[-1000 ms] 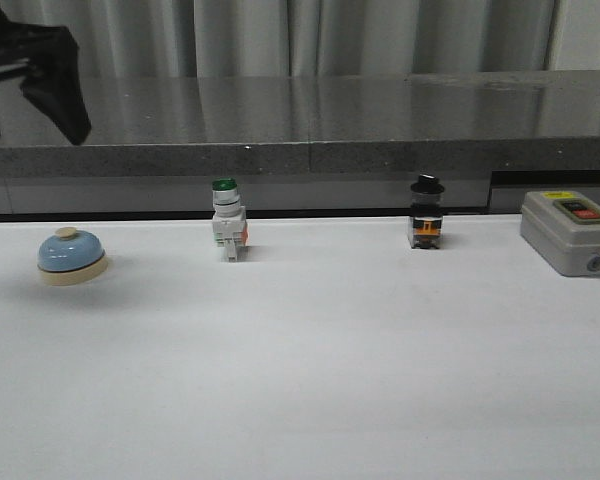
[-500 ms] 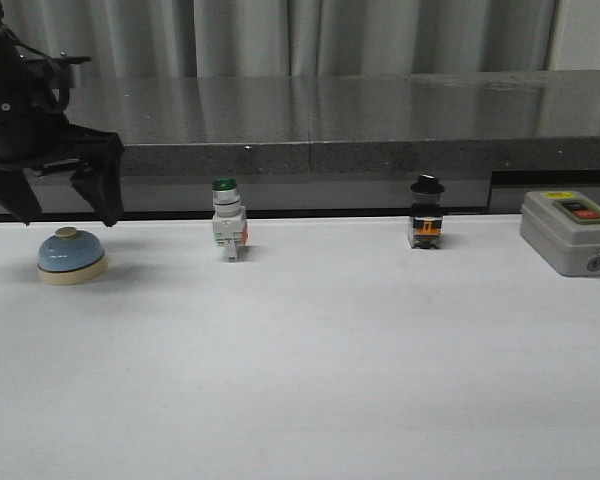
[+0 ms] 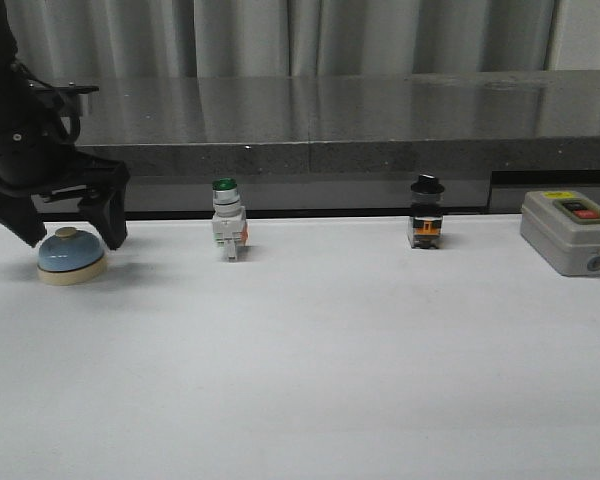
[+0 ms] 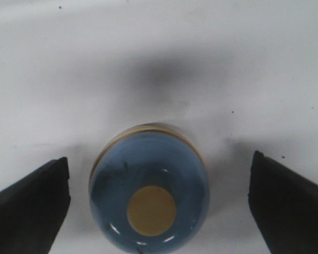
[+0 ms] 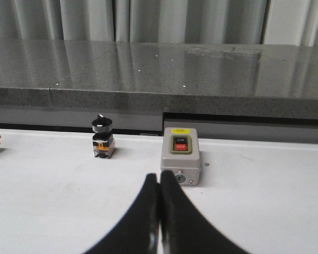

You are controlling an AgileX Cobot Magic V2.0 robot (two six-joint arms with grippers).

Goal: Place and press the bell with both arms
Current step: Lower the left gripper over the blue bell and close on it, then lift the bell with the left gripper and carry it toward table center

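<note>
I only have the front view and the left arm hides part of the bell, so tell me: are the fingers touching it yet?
Observer: No. In the left wrist view both fingers stand clear of the bell, white table showing on each side.
Operator: Is the bell centred between them?
Observer: Roughly; its cream knob sits near the midline.
Operator: And the right gripper? I can't see it at all.
Observer: Its fingers are pressed together, pointing toward the grey box with the red button.
</note>
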